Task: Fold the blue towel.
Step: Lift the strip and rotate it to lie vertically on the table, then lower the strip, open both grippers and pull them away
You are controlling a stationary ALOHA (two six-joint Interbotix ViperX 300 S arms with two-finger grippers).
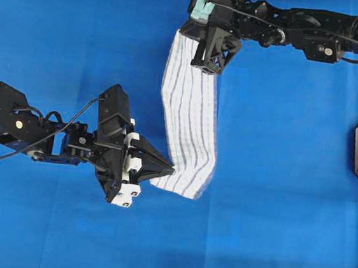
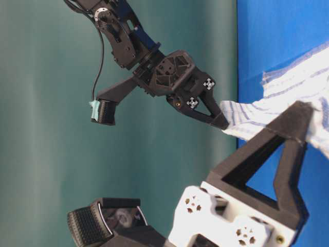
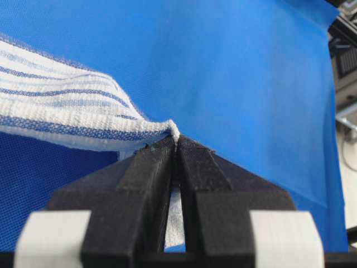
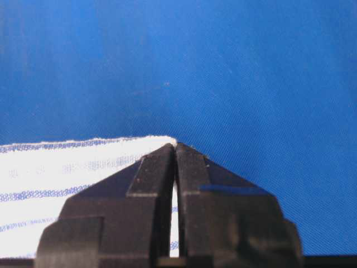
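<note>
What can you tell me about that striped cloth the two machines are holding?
The towel is white woven cloth with thin blue stripes in a faint check. It is folded into a long narrow band and hangs slack between two grips, bending near its lower end. The left pincer is shut on the lower corner, the right pincer on the upper end. Whether its middle touches the blue cover cannot be told.

The towel (image 1: 189,119) stretched above the desk (image 1: 61,32) between 2 claws: the right claw (image 1: 206,66) at its 12 o'clock end, the left claw (image 1: 170,169) at its 7 o'clock corner.
</note>
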